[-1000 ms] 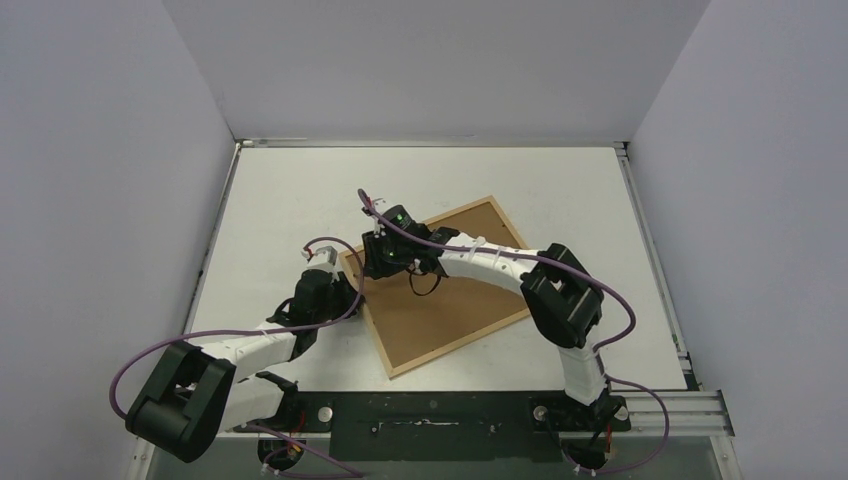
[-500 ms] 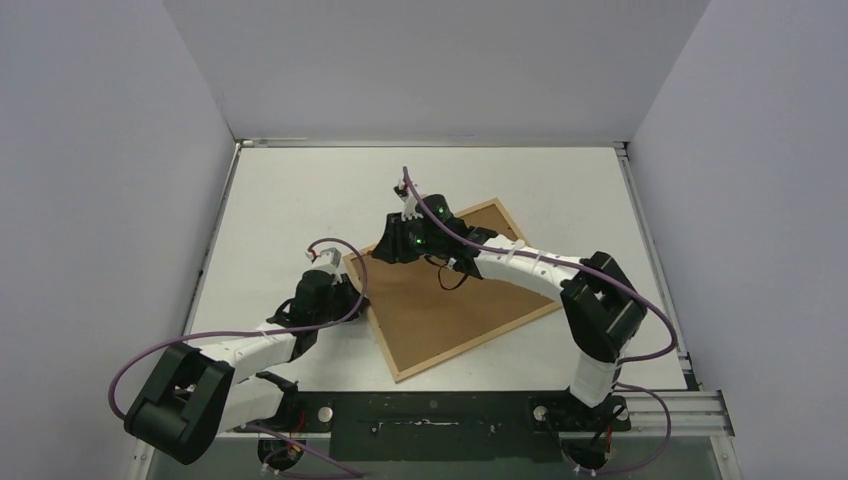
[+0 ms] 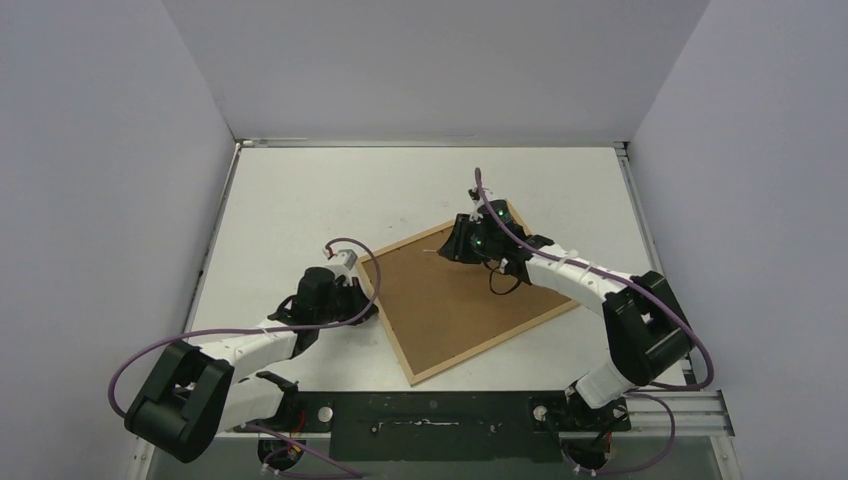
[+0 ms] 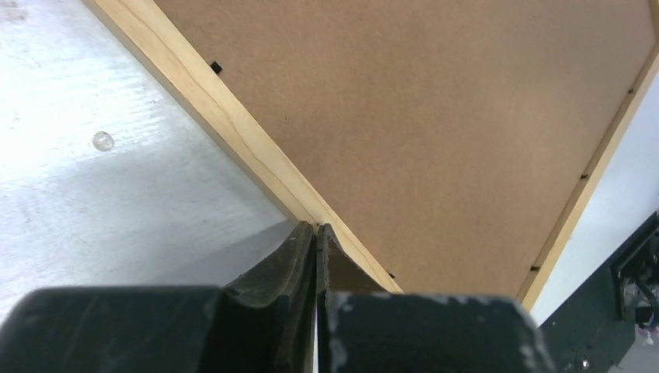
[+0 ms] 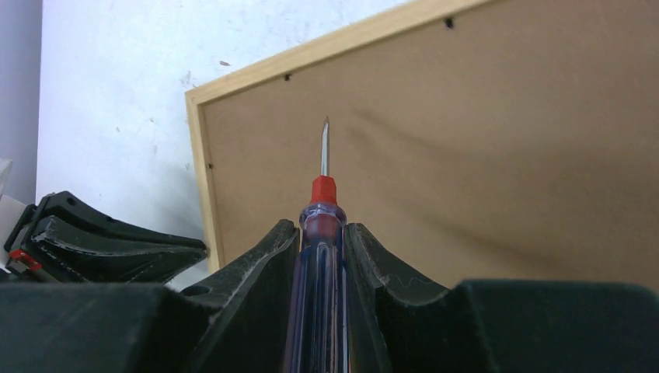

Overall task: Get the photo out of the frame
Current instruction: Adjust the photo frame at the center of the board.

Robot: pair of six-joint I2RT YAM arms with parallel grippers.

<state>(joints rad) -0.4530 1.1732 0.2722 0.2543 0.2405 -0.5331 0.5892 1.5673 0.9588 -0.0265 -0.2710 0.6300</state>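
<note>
1. Frame [image 3: 388,322]: flat on the white counter [image 3: 290,200], back side up, turned like a diamond, one corner aimed at the near edge between the two arm bases.
2. Thin pale wood strip all round, with a brown backing board [image 3: 465,300] seated inside it.
3. Small black tabs [image 4: 216,68] spaced along the inner edge of the wood, over the rim of the board.
4. Left fingers [image 3: 366,300]: pressed together with nothing between them, low over the counter at the frame's left-hand side.
5. From the left wrist view, tips [image 4: 311,237] right at the top face of the wood strip, over its outer edge.
6. Right fingers [image 3: 452,246]: pinching a screwdriver [image 5: 320,264] by its clear bluish handle, red collar just past the tips [image 5: 289,233].
7. Held above the backing board, near the frame's far corner, thin blade pointing out ahead toward the far-left edge.
8. Cannot tell whether the blade tip touches the board.
9. Seen from the right wrist: left fingers dark at the lower left, just beside the frame's left edge.
</note>
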